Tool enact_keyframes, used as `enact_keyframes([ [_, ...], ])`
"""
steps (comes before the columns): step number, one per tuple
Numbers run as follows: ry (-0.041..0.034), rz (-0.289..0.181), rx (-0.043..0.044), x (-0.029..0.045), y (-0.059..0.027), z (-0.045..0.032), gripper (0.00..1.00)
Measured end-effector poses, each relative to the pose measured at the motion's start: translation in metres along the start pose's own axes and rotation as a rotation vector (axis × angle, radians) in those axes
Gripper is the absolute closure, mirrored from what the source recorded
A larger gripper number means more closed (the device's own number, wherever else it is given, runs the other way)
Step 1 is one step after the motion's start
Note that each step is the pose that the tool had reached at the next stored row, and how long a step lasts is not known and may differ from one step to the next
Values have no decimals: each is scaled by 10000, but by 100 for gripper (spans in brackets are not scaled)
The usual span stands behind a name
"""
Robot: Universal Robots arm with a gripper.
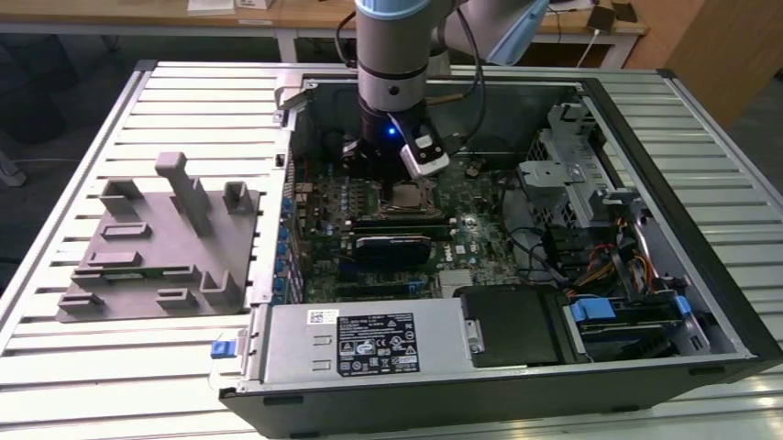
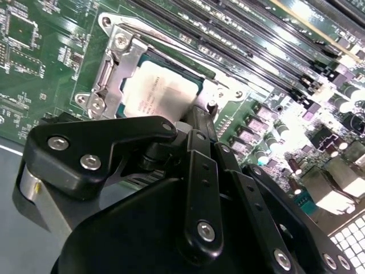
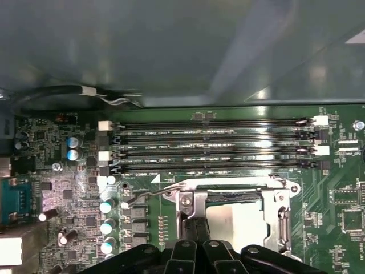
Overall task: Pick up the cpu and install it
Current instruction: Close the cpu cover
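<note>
Cpu (image 2: pixel 157 91) lies in the socket (image 2: pixel 113 64) inside the case (image 1: pixel 490 403), fingers (image 2: pixel 201 119) together at its edge.

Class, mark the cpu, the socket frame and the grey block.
cpu (image 2: pixel 159 94): second wrist view, middle of its metal top.
socket frame (image 3: pixel 279 211): first wrist view, its metal side bar.
grey block (image 1: pixel 171 243): exterior view, its flat base.
</note>
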State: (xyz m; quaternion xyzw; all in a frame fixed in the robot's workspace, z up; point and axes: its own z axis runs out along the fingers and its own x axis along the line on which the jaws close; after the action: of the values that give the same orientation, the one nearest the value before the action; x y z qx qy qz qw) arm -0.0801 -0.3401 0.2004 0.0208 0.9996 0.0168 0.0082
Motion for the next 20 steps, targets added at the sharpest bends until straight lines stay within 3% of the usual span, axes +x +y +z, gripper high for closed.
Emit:
enact_keyframes([
  [12,5,-13,1,-93,3,6,89],
  [20,3,-13,-2,-95,5,-18,89],
])
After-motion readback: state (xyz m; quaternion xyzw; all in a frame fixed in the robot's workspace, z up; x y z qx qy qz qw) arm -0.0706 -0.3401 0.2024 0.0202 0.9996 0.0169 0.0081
